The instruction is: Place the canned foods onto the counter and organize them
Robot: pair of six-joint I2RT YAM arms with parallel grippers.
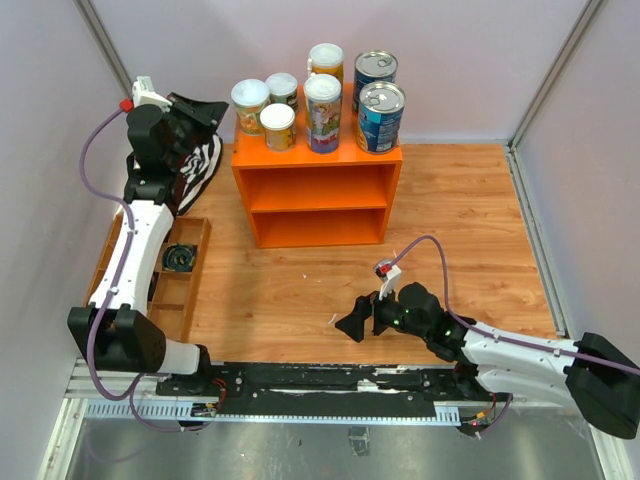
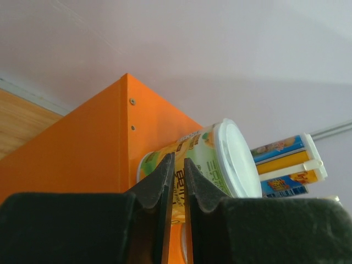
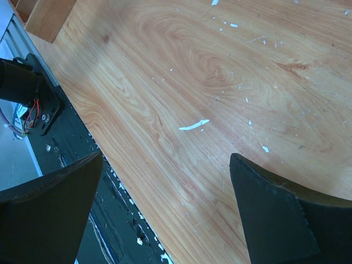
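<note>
The orange counter (image 1: 315,190) stands at the back middle. Seven cans stand on its top: three small yellowish ones with white lids (image 1: 249,105), two tall slim colourful ones (image 1: 322,112) and two wide blue ones (image 1: 380,116). My left gripper (image 1: 218,112) is shut and empty, raised just left of the counter's top. In the left wrist view its gripper (image 2: 177,160) points at a small yellowish can (image 2: 217,157) above the counter's side (image 2: 82,154), with the tall cans (image 2: 286,165) behind. My right gripper (image 1: 355,322) is open and empty, low over the wood floor (image 3: 166,159).
A low brown compartmented tray (image 1: 196,290) lies at the left with a dark round item (image 1: 180,257) in it. A zebra-striped bag (image 1: 200,165) sits behind the left arm. Grey walls close in on the sides. A black rail (image 1: 330,385) runs along the near edge.
</note>
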